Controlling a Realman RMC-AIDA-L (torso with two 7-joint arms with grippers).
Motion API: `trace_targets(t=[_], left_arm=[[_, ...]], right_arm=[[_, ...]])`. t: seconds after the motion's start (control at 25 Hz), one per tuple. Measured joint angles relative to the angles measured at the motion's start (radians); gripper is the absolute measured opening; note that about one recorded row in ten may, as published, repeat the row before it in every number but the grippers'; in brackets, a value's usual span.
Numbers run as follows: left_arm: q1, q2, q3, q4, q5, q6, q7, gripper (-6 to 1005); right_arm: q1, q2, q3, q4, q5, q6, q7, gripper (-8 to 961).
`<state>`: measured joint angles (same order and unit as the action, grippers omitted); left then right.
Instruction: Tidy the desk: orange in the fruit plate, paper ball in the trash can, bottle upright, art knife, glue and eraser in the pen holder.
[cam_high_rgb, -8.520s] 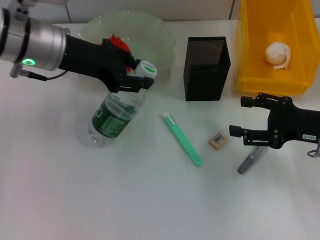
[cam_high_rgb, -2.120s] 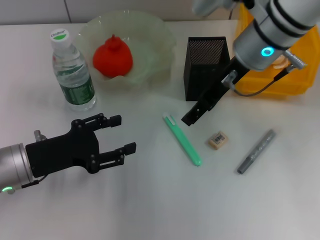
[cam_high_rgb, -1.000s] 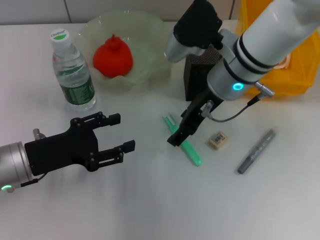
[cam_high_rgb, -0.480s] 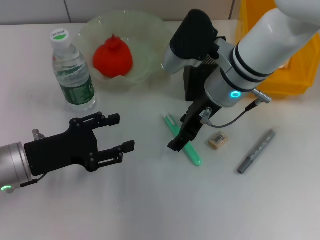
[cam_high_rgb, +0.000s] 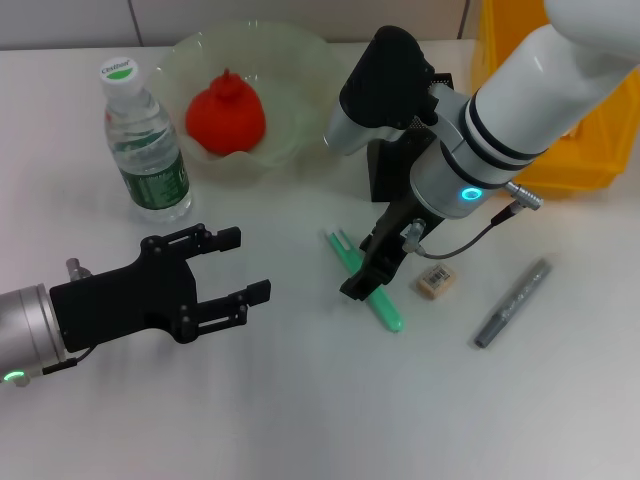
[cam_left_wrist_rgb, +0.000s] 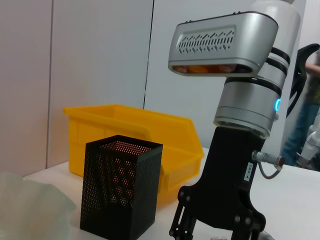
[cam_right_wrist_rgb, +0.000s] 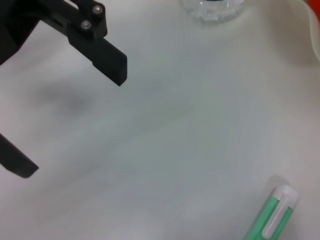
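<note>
The right claw (cam_high_rgb: 362, 280), spread open and empty, hangs over the art knife (cam_high_rgb: 366, 283); the orange (cam_high_rgb: 226, 113) sits in the fruit plate (cam_high_rgb: 310, 70).

- The right arm covers most of the pen holder (cam_high_rgb: 385, 175) and the trash can (cam_high_rgb: 590, 165) in the head view.
- The green art knife (cam_high_rgb: 385, 308) passes under the right gripper (cam_high_rgb: 372, 268); finger contact is unclear.
- The eraser (cam_high_rgb: 434, 281) label is too small to read.
</note>
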<state>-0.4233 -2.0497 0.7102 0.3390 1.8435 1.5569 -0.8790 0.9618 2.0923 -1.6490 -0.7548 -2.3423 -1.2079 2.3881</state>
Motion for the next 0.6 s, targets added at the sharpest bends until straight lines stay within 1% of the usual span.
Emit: trace_targets(t=[0.28,0.48,0.6], left_arm=[[0.000,-0.002,0.000,0.000,-0.003,0.000,0.001,742],[-0.001,-0.003,-0.001,0.000,-0.004,0.000,0.004,742],[-0.002,-0.004,-0.001,0.000,-0.004,0.000,0.004,742]], right_arm=[[-0.002,0.000,0.000,0.002,-0.002,0.006,-0.003,540],[-0.002,0.000,0.000,0.003,-0.006,0.010,-0.004,507],[-0.002,0.000,-0.003,0.003,-0.006,0.010,-0.006,505]])
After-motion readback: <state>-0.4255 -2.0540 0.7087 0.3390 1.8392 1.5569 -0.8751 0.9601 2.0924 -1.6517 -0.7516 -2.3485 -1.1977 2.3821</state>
